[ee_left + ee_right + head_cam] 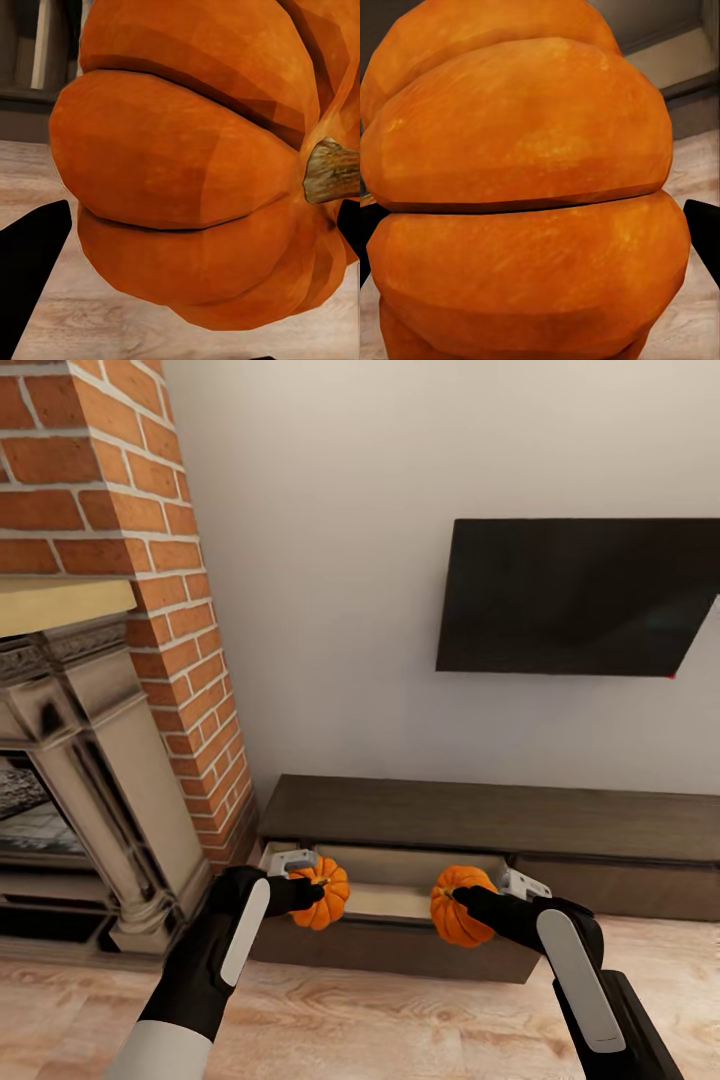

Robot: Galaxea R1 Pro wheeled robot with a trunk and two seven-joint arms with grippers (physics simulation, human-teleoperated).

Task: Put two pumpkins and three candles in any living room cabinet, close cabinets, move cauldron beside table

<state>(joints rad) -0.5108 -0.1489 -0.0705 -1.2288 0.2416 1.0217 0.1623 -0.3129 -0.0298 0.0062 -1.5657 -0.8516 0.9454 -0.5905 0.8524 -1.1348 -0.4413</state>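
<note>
You hold a pumpkin in each gripper in front of the open drawer (385, 900) of the cabinet (480, 815); the left gripper (312, 888) is clamped on the left pumpkin (324, 893), the right gripper (462, 900) on the right pumpkin (455, 905); each wrist view shows orange ribs pressed between dark fingers. Both pumpkins sit near the drawer's front edge, but are not yet past that edge; release too early and a pumpkin may strike the front panel and roll onto the wood floor (400, 1020). The drawer looks shallow; a pumpkin standing tall may catch the cabinet top when you push the drawer shut, leaving it ajar. The left arm works close to the fireplace (90, 780); a wide swing on withdrawal risks contact there. The round, ribbed bodies may also roll on the pale drawer bottom once freed.
</note>
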